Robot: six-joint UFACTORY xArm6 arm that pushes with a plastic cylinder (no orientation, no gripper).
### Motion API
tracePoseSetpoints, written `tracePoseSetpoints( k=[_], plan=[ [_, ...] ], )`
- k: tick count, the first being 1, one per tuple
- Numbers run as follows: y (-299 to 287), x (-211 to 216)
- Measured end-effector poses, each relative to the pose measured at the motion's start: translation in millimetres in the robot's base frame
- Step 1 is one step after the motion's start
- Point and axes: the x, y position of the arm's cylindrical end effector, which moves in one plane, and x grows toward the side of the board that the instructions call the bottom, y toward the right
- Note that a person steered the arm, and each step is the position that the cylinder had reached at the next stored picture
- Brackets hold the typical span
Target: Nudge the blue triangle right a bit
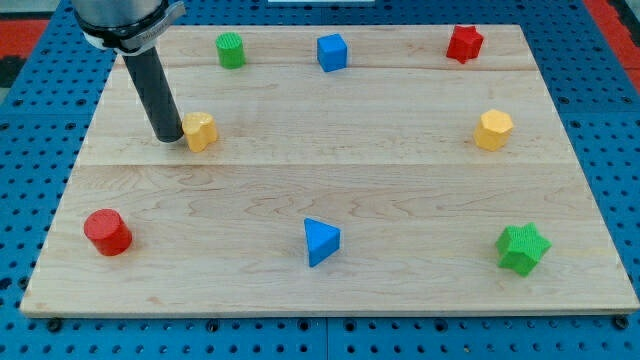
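The blue triangle point(320, 241) lies on the wooden board point(330, 175), near the view's bottom, at the middle. My tip point(168, 138) stands on the board at the upper left, touching or almost touching the left side of a yellow block point(200, 131). My tip is far up and to the left of the blue triangle.
A red cylinder point(107, 232) sits at the lower left. A green cylinder point(231, 49), a blue cube point(332, 52) and a red star point(464, 43) line the top. A yellow hexagon point(493, 130) is at the right, a green star point(523, 248) at the lower right.
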Motion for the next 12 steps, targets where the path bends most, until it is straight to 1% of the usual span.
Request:
tracePoseSetpoints(
  k=[1, 3, 4, 5, 6, 7, 8, 9, 10, 11, 12],
  plan=[
    [17, 0],
    [26, 1],
    [26, 44],
    [31, 105],
    [33, 124],
    [74, 136],
    [112, 137],
    [113, 137],
    [129, 137],
    [129, 137],
    [113, 139]
  ],
)
